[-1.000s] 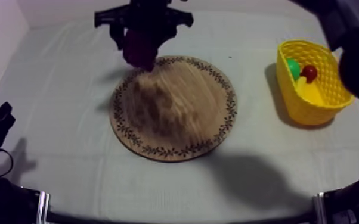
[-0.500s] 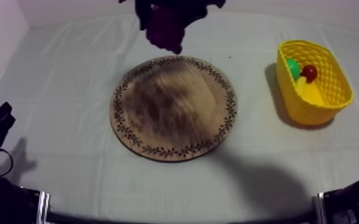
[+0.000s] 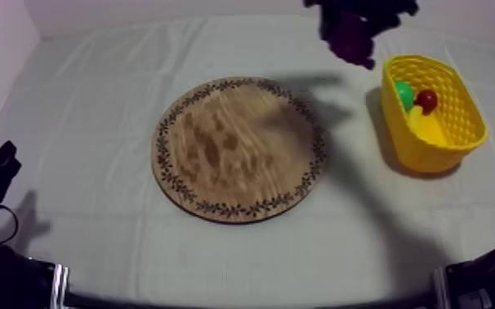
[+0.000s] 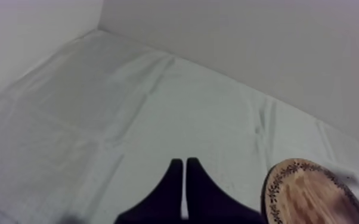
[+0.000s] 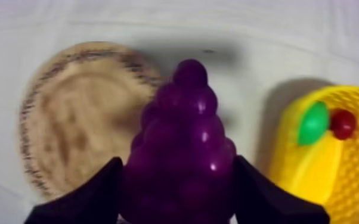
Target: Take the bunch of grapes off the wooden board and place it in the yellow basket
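- The wooden board [image 3: 238,148] is found bare on top, so nothing is blocked there.
- The cloth [image 3: 353,164] between the board and the yellow basket [image 3: 463,115] is open too.
- One end of the basket is taken up by a pear [image 3: 402,93], a small red fruit [image 3: 426,100] and a banana [image 3: 428,129].
- The air just beside the basket's rim is filled by the right gripper [image 5: 178,184], clamped on the bunch of grapes [image 3: 349,43].
- The left gripper [image 4: 185,162] is parked low, off the board, fingers pressed together.
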You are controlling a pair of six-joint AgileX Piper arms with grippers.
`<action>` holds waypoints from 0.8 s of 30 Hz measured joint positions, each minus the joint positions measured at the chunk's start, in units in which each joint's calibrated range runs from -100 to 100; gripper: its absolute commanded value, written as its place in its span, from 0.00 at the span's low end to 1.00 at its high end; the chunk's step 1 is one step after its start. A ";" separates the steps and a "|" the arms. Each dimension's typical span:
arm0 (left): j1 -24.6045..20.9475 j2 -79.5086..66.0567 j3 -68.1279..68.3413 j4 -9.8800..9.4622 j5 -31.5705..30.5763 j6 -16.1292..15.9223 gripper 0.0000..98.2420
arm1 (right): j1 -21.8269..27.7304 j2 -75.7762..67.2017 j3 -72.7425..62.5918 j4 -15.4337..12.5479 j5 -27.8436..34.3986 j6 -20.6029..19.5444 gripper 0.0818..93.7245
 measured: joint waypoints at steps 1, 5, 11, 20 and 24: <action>0.00 0.00 0.00 0.00 0.00 0.00 0.00 | 1.10 -0.89 2.06 0.45 -0.76 0.55 0.34; 0.00 0.00 0.00 0.00 0.00 0.00 0.00 | 5.20 -3.43 9.20 1.78 -3.69 2.23 0.34; 0.00 0.00 0.00 0.00 0.00 0.00 0.00 | 10.89 -6.75 16.54 3.04 -6.02 4.65 0.34; 0.00 0.00 0.00 0.00 0.00 0.00 0.00 | 17.13 -8.26 20.79 5.09 -7.85 7.03 0.35; 0.00 0.00 0.00 0.00 0.00 0.00 0.00 | 17.82 -7.66 21.60 5.34 -8.54 7.08 0.35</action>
